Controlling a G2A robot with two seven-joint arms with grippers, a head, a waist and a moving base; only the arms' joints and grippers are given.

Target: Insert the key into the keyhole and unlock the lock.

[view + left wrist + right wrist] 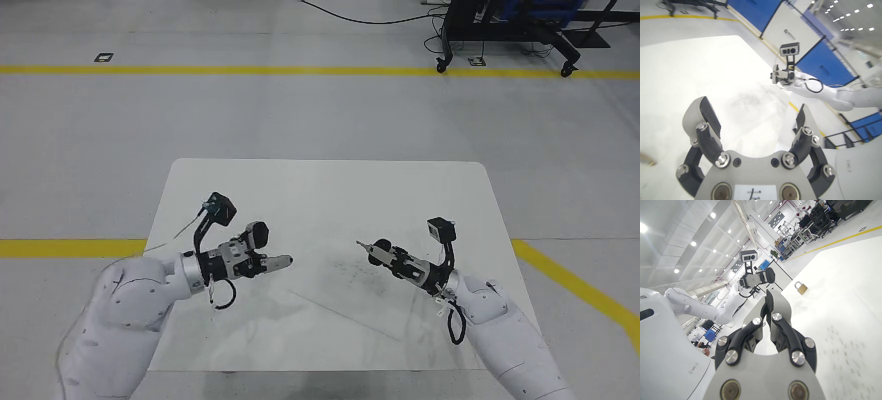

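A brass padlock [801,288] with its silver shackle shut lies flat on the white table [330,190], close to a table edge and beneath my left gripper [770,275]. A blurred brownish thing [646,160], possibly that padlock, lies beneath my left gripper [753,102]. That gripper is open, with nothing between its ribbed pads [710,115], and hovers over the table's left half [280,262]. My right gripper [768,293] is shut and points toward the left one from the table's right half [365,245]. I cannot make out a key between its fingers.
The two grippers face each other across a bare middle stretch of table with faint scuff marks [745,98]. A dark wheeled frame [510,30] stands on the floor far behind the table. Yellow floor lines [200,69] run past the table.
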